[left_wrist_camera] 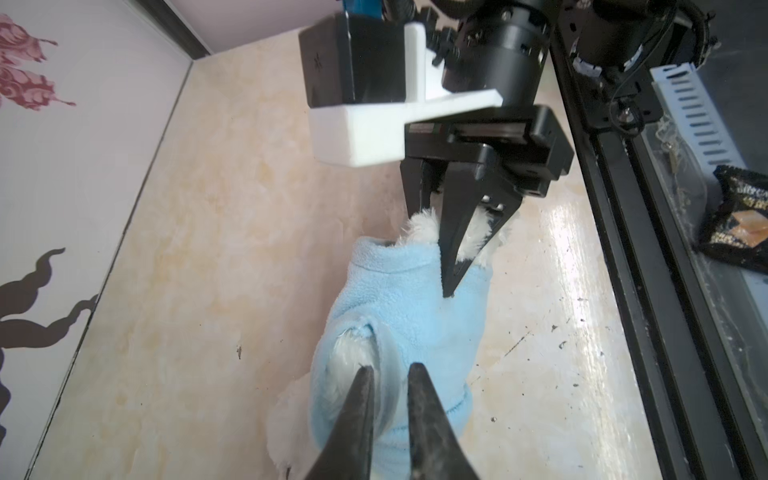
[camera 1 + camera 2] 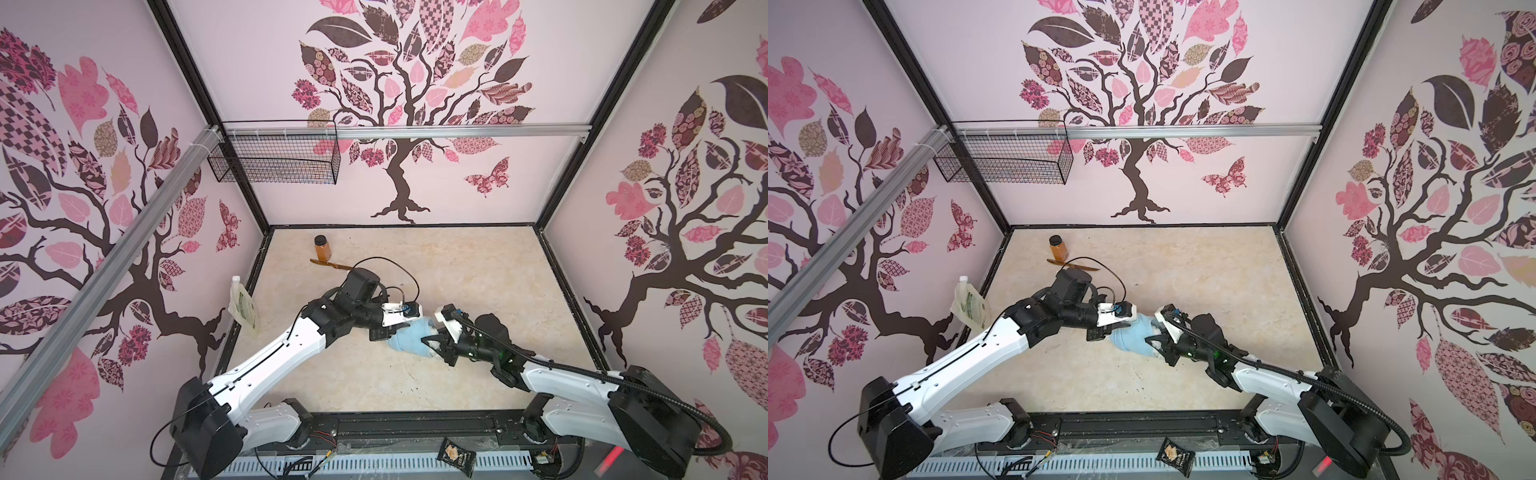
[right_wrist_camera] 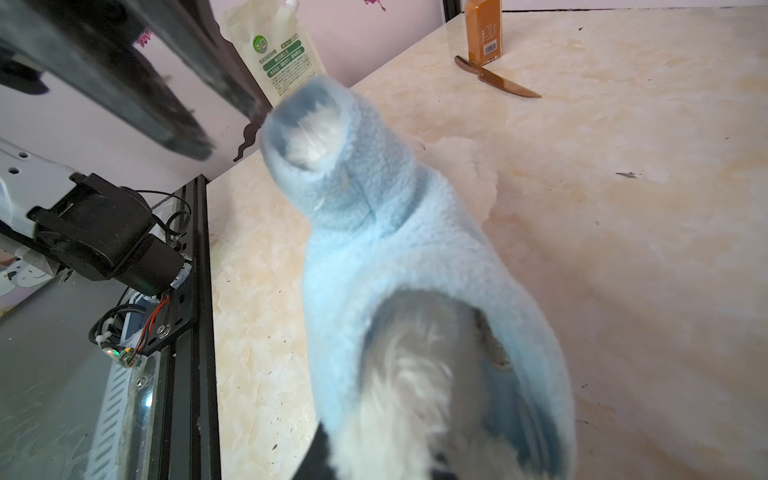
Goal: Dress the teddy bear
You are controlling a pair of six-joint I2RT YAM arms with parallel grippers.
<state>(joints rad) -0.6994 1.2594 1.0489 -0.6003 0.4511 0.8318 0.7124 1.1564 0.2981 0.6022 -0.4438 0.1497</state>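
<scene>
Marble-look tabletop [image 2: 457, 270] sat inside a booth w/ pink tree wallpaper on all walls. At mid-table, btwn the two arms, was the teddy bear [image 1: 419, 226], its body inside a light blue shirt [image 2: 409, 338]. White fur poked out of the shirt's open end and showed inside one sleeve opening [image 3: 307, 137]. On that open end the right gripper [image 1: 440, 249] had its jaws pinched tight on the fur. Just beside the sleeve opening was the left gripper [image 1: 390, 368], jaws only a crack apart w/ nothing btwn them. Couldn't tell if the bear lay flat or was partly lifted. Toward the back left stood an amber bottle [image 2: 322, 246] w/ a brown knife [image 2: 330, 264] lying just in front. A pouch [image 2: 243, 307] leaned at the left wall, and a wire basket [image 2: 274, 156] hung up on the rail.
</scene>
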